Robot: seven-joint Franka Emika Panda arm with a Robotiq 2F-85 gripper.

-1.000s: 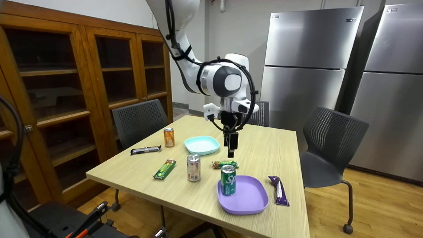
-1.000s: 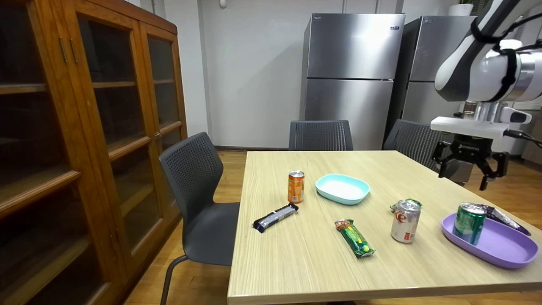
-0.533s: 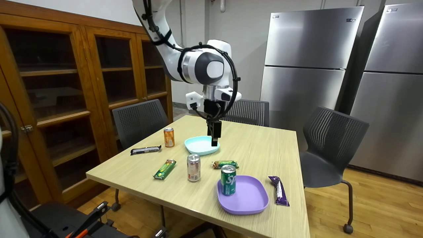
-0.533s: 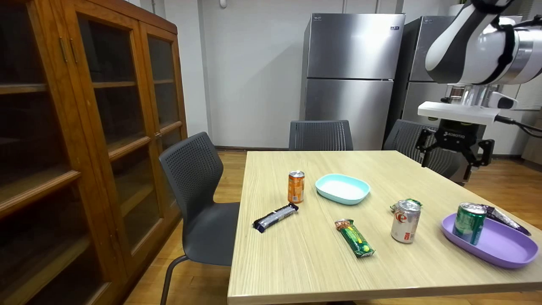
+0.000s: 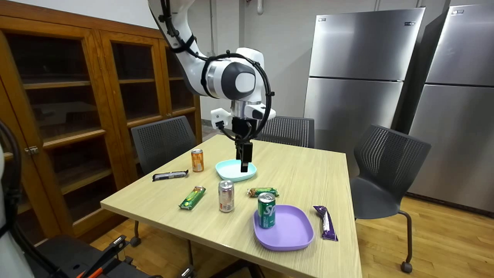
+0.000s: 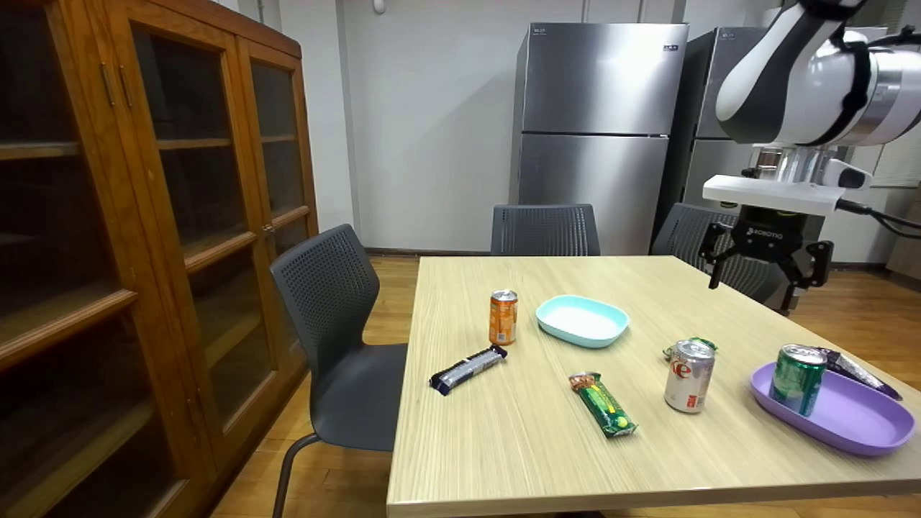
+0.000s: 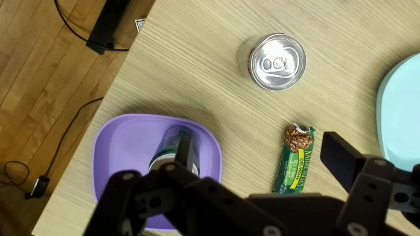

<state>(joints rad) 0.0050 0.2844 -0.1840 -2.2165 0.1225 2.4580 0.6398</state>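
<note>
1. The gripper (image 6: pixel 750 288) has its fingers spread wide, nothing between them, hanging over the table (image 5: pixel 301 170) and touching nothing that I can see. I'm using its gap as clock centre in the wrist view.
2. Closest thing looks to be the green granola bar (image 7: pixel 297 165), lying on the table below the gap, a hair toward 3 o'clock. Its lower end is hidden behind the gripper.
3. What bugs me: the finger at 9 o'clock overlaps the green can (image 5: pixel 266 211) standing on the purple plate (image 7: pixel 128 141). A straight drop might clip the can's top and tip it. Can't judge the real clearance from here, tho.
4. The silver can (image 7: pixel 278 62) stands at 12 o'clock, so a careless low sweep that way could topple it. The teal plate (image 7: pixel 402 108), around 2 o'clock, might get shoved by the finger on that side.
5. If the jaws ever shut hard on the bar, I'd expect crumbs, or its shiny wrapper slipping on an off-centre grip.
6. Readable stuff: "NATURE VALLEY" and "CRUNCHY" on the bar (smaller print's too fuzzy), "Sp" on the green can with the rest turned away.
7. Also a red "e" on the silver can in an exterior view, and "ROBOTIQ" on the gripper's body. Lettering on the purple wrapper (image 5: pixel 327 224): no clue.
</note>
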